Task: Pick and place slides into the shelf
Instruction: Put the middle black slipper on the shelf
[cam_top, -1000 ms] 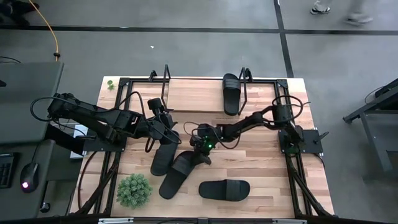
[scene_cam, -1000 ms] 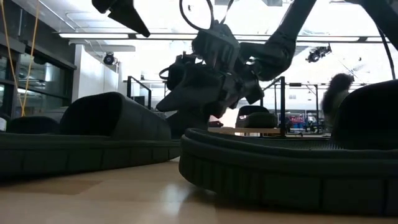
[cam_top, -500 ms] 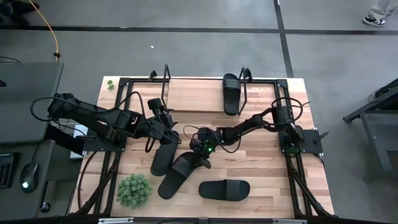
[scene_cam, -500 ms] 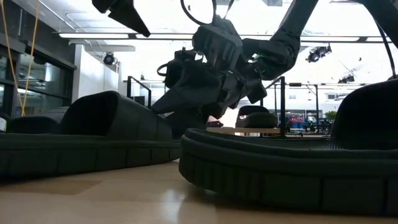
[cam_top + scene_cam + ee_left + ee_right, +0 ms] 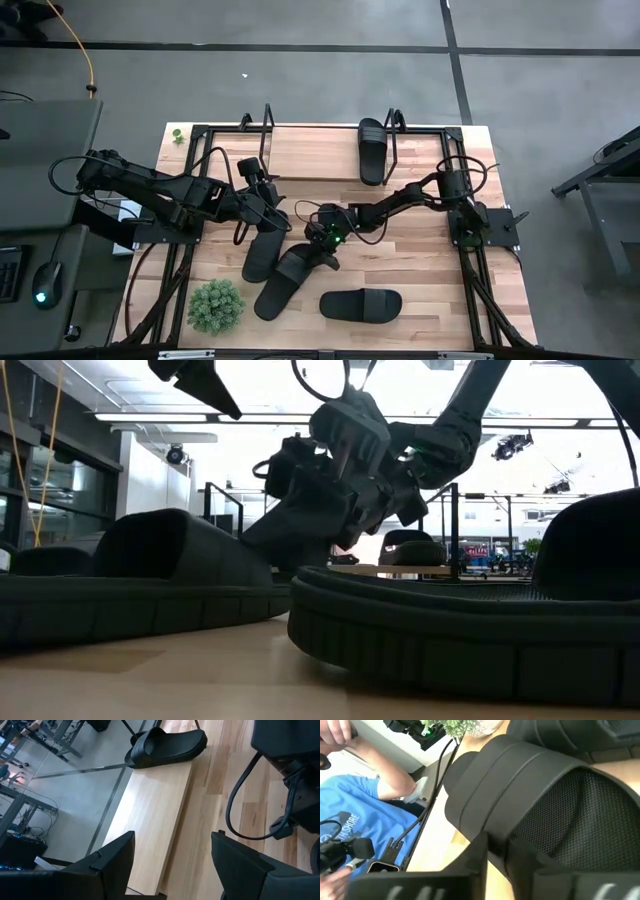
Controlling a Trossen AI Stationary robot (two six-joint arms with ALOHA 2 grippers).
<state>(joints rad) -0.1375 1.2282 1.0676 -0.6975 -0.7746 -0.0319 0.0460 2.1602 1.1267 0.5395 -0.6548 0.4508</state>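
Note:
One black slide lies on the shelf, the light board at the table's far side, also in the left wrist view as slide and shelf. Three slides lie on the table: a left one, a middle one and a near one. My right gripper is low at the middle slide's far end, shut on its strap. My left gripper hangs open above the left slide, touching nothing. My right gripper grips the middle slide by the far-side edge of its ribbed strap. One finger lies on the strap's outer face and the other at the opening under it. The fingers slant down from the table's right. The slide's sole rests on the table.
A small green plant stands at the near left corner, close to the middle slide's near end. The shelf's black wire end frames rise at the far side. A person in a blue shirt sits beyond the table's near edge.
My right gripper has stayed at the middle slide's far end, rolled a little about its own axis, and closed its fingers on the strap. The slide has stayed on the table.

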